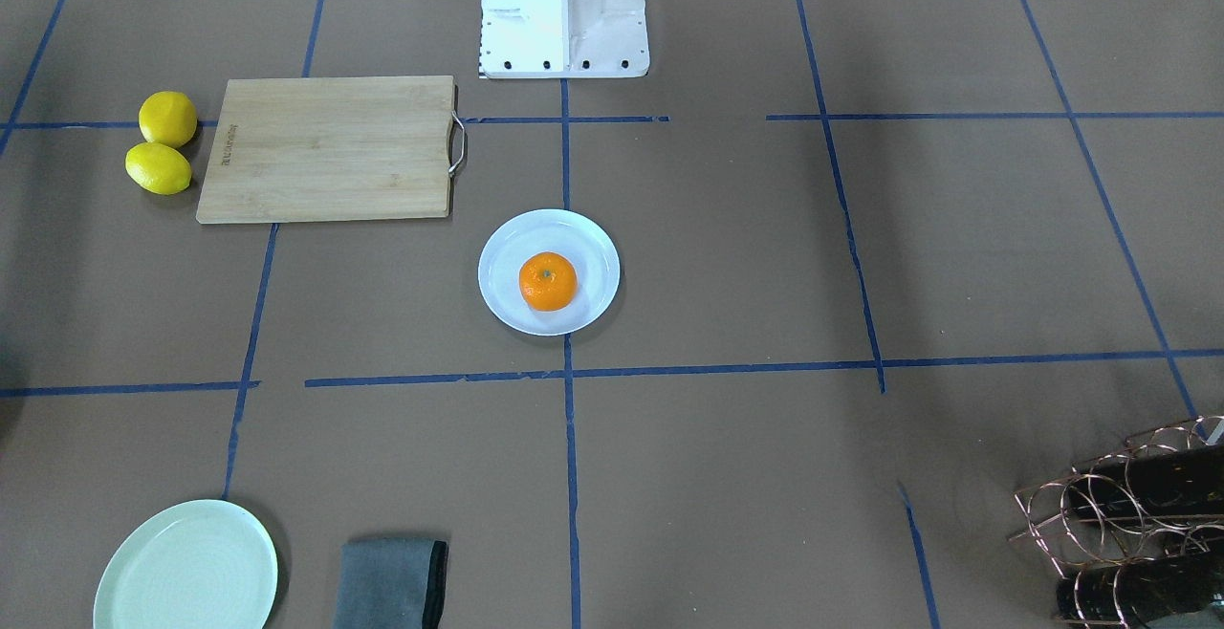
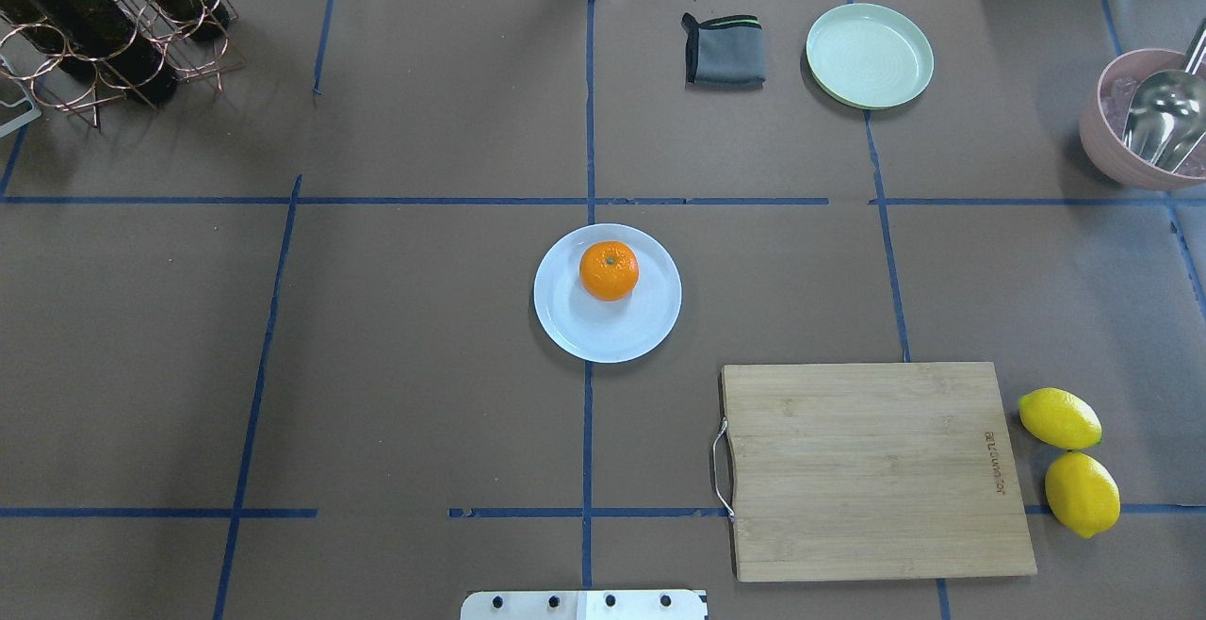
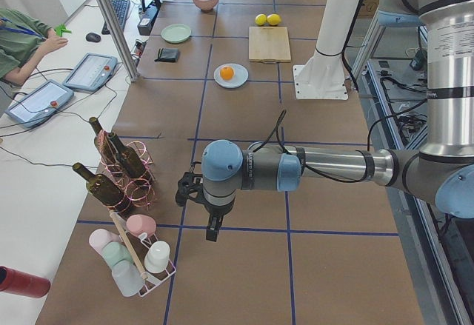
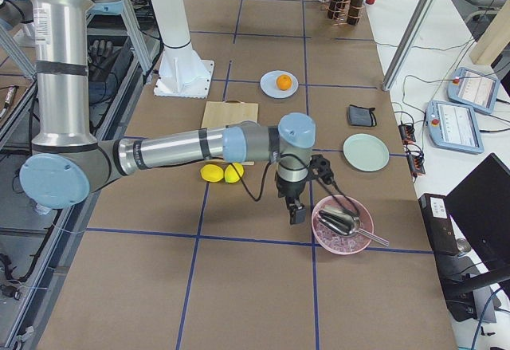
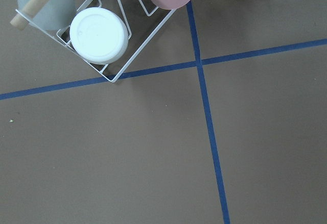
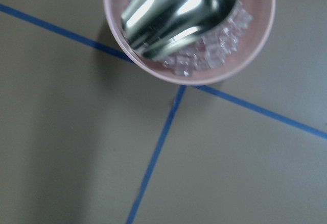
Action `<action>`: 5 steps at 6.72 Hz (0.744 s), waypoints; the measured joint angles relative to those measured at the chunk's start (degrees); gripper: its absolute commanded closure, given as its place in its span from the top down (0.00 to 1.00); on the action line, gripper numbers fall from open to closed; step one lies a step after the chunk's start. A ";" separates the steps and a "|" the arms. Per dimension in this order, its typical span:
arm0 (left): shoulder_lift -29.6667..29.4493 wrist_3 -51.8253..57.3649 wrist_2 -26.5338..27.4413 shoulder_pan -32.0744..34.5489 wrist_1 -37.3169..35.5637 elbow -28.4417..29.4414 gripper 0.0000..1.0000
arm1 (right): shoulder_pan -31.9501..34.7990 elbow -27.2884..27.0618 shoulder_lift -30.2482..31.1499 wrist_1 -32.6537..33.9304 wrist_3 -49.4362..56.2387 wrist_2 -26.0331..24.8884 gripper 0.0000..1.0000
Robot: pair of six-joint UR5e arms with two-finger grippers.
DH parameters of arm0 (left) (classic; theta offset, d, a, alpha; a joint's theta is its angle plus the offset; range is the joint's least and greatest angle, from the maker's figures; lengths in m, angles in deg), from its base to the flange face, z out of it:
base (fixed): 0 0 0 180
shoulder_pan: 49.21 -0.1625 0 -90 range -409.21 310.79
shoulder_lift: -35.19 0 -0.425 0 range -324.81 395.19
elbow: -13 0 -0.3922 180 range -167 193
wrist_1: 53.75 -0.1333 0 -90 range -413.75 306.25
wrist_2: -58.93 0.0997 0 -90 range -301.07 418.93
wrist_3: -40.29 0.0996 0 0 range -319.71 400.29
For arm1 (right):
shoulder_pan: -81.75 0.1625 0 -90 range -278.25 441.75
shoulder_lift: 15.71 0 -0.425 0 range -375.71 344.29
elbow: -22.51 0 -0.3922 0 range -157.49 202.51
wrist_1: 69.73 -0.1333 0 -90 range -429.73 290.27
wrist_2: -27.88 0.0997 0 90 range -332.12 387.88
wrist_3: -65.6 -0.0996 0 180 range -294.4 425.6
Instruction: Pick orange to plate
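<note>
The orange rests on the pale bluish-white plate at the table's middle, a little toward its far side; both also show in the front-facing view, orange on plate. Neither arm is near them. My left gripper hangs over the table's left end beside the cup rack, and I cannot tell whether it is open or shut. My right gripper hangs at the table's right end next to the pink bowl; its state I cannot tell either. Neither wrist view shows fingers.
A wooden cutting board with two lemons beside it lies near right. A pale green plate and grey cloth sit far right, a pink bowl with a metal scoop at the right edge, a bottle rack far left.
</note>
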 measured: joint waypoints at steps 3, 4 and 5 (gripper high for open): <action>0.32 5.08 0.00 -0.16 0.20 -0.03 1.00 | 1.97 0.83 2.54 -0.68 -0.06 3.81 1.00; 0.45 5.68 0.00 -0.17 0.19 -0.01 1.00 | 2.00 0.85 2.51 -0.72 -0.08 4.54 1.00; 0.53 5.88 0.00 -0.17 0.18 0.02 1.00 | 2.03 0.83 2.50 -0.74 -0.06 4.80 1.00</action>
